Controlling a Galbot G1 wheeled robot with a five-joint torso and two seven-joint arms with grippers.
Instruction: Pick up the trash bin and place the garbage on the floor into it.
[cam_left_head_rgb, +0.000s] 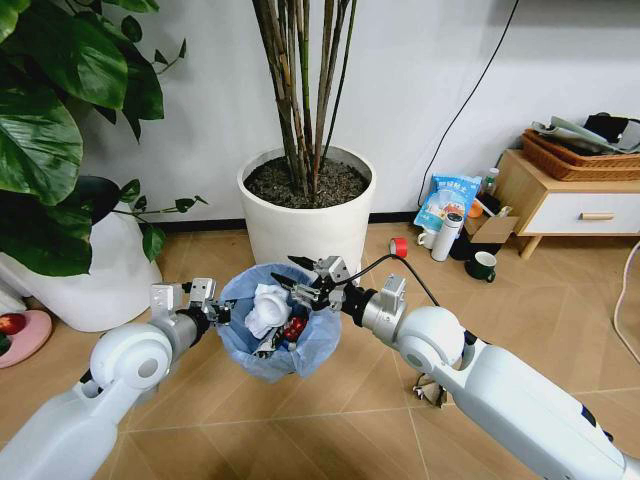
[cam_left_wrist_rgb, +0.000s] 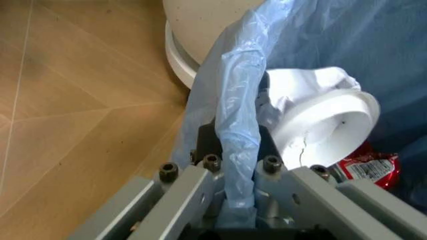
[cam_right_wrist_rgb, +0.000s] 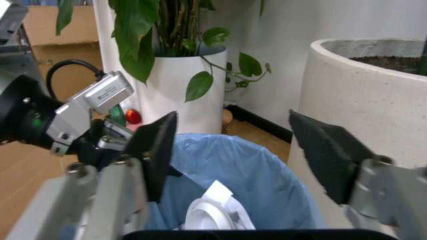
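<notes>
The trash bin (cam_left_head_rgb: 270, 325) hangs in front of the robot, between the two arms and just before the big white plant pot (cam_left_head_rgb: 306, 215), and the left gripper (cam_left_head_rgb: 216, 312) has it by the near-left rim. In the left wrist view that grip is plain: the left gripper (cam_left_wrist_rgb: 237, 150) is clamped on the rim, one dark pad (cam_left_wrist_rgb: 208, 137) on the outside of the wall and the other inside, with the light blue bag (cam_left_wrist_rgb: 235, 115) pinched and bunched between them. Over on the other side, the right gripper (cam_left_head_rgb: 302, 290) sits above the bin's far-right rim, and its jaws stand wide apart, nothing between them. The right wrist view looks forward past its two dark pads (cam_right_wrist_rgb: 159, 145) across the blue-lined mouth of the bin (cam_right_wrist_rgb: 227, 170), and the spread pads touch nothing there. Inside the bin lies garbage: a crumpled white paper wad (cam_left_head_rgb: 265, 308) with a white round lid (cam_left_wrist_rgb: 327, 127) against it, and a red crushed scrap (cam_left_head_rgb: 295, 328) beside them, its label showing in the left wrist view (cam_left_wrist_rgb: 365, 167). One more pale scrap (cam_left_head_rgb: 431, 390) lies on the floor (cam_left_head_rgb: 330, 420), partly hidden under the right forearm.
</notes>
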